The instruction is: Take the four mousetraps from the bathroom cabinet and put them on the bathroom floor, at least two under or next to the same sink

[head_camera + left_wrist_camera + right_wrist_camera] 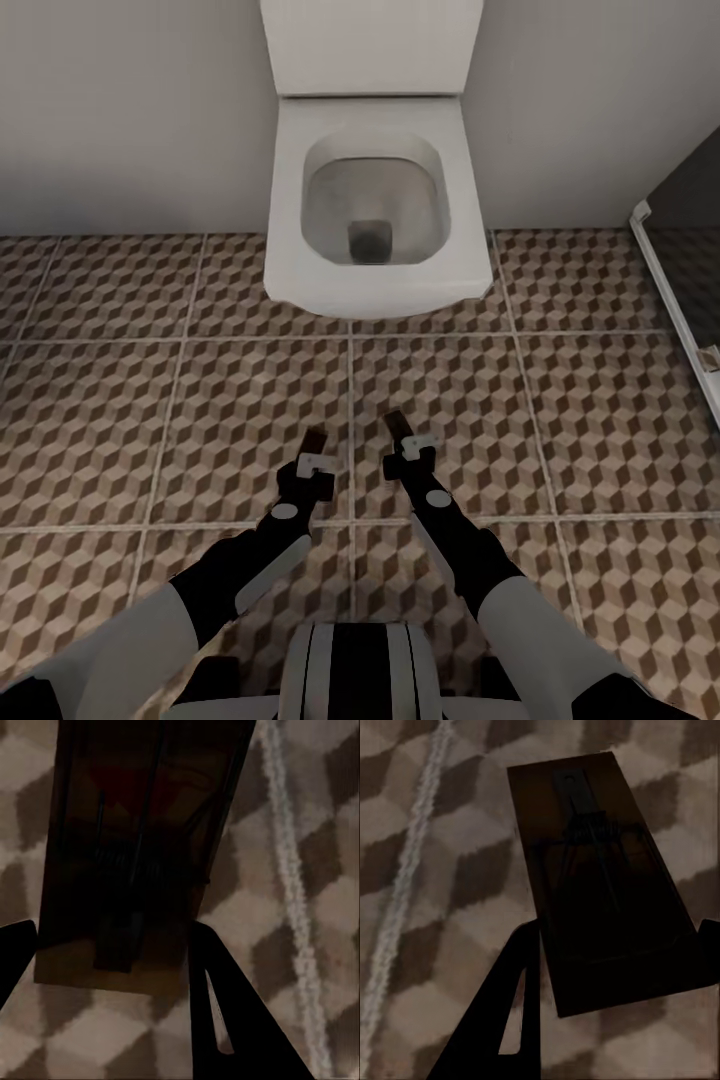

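We've got a mousetrap [142, 855] clamped in each gripper [312, 455] [400, 437] near the toilet [375, 200], none on the floor [150, 400] yet.

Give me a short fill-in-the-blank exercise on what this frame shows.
1. Each gripper, left gripper and right gripper, holds one ____.
2. The white fixture straight ahead of the robot is a ____.
3. The bathroom floor tiles carry a ____ pattern.

Missing words: mousetrap; toilet; cube
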Available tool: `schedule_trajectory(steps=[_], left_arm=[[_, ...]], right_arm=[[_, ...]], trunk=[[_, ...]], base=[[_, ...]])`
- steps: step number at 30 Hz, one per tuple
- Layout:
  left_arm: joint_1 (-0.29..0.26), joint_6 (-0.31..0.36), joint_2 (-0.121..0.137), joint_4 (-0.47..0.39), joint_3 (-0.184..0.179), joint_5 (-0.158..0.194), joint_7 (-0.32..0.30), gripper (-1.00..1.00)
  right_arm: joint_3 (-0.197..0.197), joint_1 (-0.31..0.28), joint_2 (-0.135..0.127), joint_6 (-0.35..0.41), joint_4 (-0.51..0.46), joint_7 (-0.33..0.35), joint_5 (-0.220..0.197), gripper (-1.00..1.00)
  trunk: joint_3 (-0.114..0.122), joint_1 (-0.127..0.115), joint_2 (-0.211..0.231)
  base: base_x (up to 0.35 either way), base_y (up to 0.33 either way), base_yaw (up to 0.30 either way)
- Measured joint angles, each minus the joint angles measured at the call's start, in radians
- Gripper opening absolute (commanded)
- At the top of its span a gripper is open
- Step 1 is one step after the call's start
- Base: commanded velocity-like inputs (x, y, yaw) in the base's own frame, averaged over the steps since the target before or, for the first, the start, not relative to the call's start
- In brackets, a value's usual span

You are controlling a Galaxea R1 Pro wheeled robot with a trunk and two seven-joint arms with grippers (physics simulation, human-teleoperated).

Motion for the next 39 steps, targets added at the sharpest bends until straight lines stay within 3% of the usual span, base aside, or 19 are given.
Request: schedule_trajectory(steps=[25, 39], left_arm=[[0.0, 0.0, 0.001, 0.0, 0.0, -0.001, 0.0, -1.0], [0.0, -0.005, 0.001, -0.002, -0.036, -0.001, 0.0, -1.0]], right_arm=[[0.0, 0.0, 0.0, 0.0, 0.0, 0.0, 0.0, -1.0], [0.0, 0.0, 0.0, 0.001, 0.0, 0.0, 0.0, -1.0]], trunk=[[0.0, 0.0, 0.0], [-0.001, 0.001, 0.0]], base=[[0.241, 0.024, 0.0], [0.03, 0.0, 0.0]])
